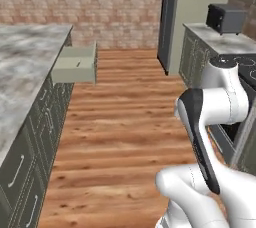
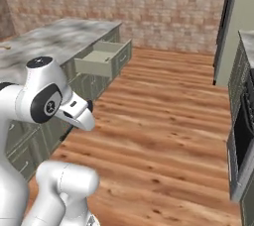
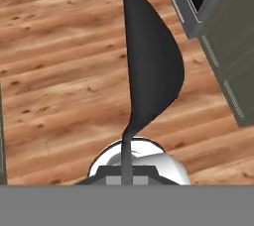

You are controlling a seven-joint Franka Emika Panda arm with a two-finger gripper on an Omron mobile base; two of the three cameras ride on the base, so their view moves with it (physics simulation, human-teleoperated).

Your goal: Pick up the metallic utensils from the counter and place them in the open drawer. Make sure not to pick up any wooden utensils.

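A dark grey spoon (image 3: 151, 66), one of the metallic utensils, rises large in the hand view, bowl up. Its thin handle runs down into my gripper (image 3: 127, 171), which is shut on it above the wooden floor. From the right base view the hand (image 2: 79, 112) hangs beside the cabinet fronts, short of the drawer (image 2: 101, 60). The drawer (image 1: 75, 66) stands pulled open from the marbled counter (image 1: 22, 67); a tiny slim thing lies on its floor, too small to name. A small tan thing (image 2: 4, 47), perhaps one of the wooden utensils, lies at the counter's far left edge.
An oven front (image 2: 240, 138) and far counter line the right side, with a dark toaster (image 1: 225, 18) on top. A tall dark fridge edge (image 1: 167, 22) stands at the back. Wide wooden floor (image 1: 125, 122) lies between the two cabinet rows.
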